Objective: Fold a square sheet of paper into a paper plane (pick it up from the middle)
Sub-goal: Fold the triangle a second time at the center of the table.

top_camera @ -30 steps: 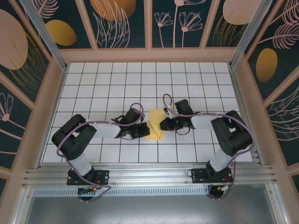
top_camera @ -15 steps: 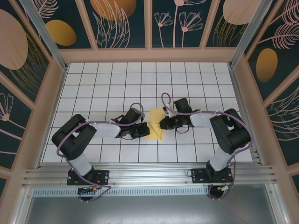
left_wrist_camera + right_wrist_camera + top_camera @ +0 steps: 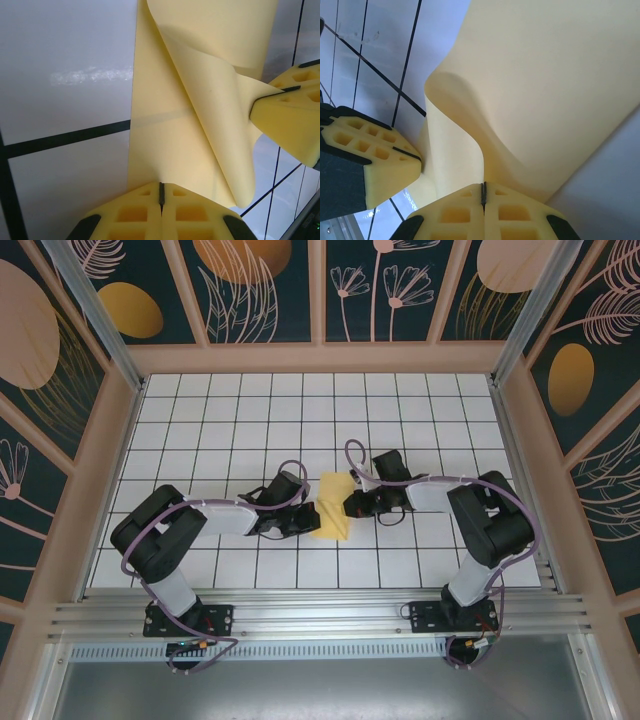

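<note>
Pincer tips are pressed together on both sides: my left pincer point(image 3: 161, 187) nips one edge of the square sheet of paper point(image 3: 332, 508), my right pincer point(image 3: 483, 187) a curled flap. My right has just crept inward, probably tightening the fold. Thin, matte yellow, the sheet bows softly mid-bench point(image 3: 250, 410) on glossy white tiles point(image 3: 65, 45).
</note>
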`<state>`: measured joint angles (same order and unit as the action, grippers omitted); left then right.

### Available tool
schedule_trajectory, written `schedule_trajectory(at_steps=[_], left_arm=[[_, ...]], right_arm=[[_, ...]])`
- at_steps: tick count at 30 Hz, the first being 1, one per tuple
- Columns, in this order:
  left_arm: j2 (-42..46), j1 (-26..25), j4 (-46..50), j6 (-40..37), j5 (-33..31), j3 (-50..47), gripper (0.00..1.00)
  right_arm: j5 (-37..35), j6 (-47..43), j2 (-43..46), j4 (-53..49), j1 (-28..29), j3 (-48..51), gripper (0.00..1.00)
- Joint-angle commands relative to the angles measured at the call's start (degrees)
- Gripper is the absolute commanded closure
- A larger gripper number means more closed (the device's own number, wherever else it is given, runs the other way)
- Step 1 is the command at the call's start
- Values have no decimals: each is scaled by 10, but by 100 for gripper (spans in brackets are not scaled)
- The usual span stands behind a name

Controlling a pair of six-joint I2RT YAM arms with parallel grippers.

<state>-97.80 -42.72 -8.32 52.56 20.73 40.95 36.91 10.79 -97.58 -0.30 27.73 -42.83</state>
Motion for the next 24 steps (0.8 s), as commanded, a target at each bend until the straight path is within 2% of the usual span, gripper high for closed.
schedule_trajectory(at_steps=[1,24], left_arm=[[-13,-1,28,-11,-13,6,95],[-14,-1,30,-13,-11,11,93]], right_arm=[[-12,-15,-9,-3,-3,-16,100],[-36,-14,-25,-10,-3,-16,100]])
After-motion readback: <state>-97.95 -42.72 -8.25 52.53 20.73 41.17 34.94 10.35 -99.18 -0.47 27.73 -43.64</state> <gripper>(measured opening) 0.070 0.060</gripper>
